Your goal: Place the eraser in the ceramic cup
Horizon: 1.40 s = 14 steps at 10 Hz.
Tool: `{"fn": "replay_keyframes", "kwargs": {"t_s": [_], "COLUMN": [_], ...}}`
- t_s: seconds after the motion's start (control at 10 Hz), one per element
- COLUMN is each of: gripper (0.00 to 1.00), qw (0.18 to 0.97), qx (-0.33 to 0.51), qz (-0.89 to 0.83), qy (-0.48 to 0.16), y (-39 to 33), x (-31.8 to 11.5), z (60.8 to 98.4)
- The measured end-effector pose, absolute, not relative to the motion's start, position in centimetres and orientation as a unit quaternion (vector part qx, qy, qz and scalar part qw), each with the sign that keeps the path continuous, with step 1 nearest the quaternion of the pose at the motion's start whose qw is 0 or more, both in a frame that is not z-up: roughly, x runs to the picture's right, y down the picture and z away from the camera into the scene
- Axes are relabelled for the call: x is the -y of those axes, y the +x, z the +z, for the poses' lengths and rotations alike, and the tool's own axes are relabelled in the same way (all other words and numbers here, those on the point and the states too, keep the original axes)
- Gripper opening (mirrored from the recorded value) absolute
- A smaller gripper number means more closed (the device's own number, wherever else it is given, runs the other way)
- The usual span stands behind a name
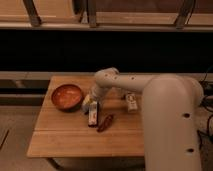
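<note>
Reaching in from the right, the gripper [93, 102] sits just right of the orange bowl [66, 96], over the far end of the eraser [93, 118]. The eraser's long axis runs from there toward the near edge of the table [60, 140]. The cup [86, 105] seems to stand between bowl and gripper. Whether the gripper clasps the eraser, I cannot tell.

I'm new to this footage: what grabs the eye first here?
The big white arm fills the right side, its gripper hanging just right of the orange bowl on the wooden table. The eraser lies just camera-side of the gripper, a reddish-brown object beside it.
</note>
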State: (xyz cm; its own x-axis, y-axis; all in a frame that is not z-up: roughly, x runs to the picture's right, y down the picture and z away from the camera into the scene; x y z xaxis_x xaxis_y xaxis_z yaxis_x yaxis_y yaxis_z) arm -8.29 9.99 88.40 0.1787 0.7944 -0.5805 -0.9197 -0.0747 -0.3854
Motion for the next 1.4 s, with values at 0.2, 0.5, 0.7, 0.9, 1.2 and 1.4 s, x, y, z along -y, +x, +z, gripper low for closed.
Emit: {"fn": "replay_keyframes", "kwargs": {"t_s": [0.2,0.5,0.7,0.9,1.2,1.4], "gripper": [0.57,0.29,0.09,0.0,0.0,0.0], "qw": [0.679,0.684,0.684,0.684,0.688,0.689], "qx": [-0.081,-0.078,-0.078,-0.078,-0.075,-0.076], "qz": [0.624,0.609,0.605,0.605,0.622,0.641], "qy": [-0.379,-0.394,-0.401,-0.4,-0.367,-0.329], "y": [-9.2,-10.5,-10.7,-10.6,-8.9,-6.7], "x": [-10.1,-10.5,-10.7,-10.4,-8.1,-5.9], "z": [89.3,89.9,90.1,90.1,88.8,87.1]}}
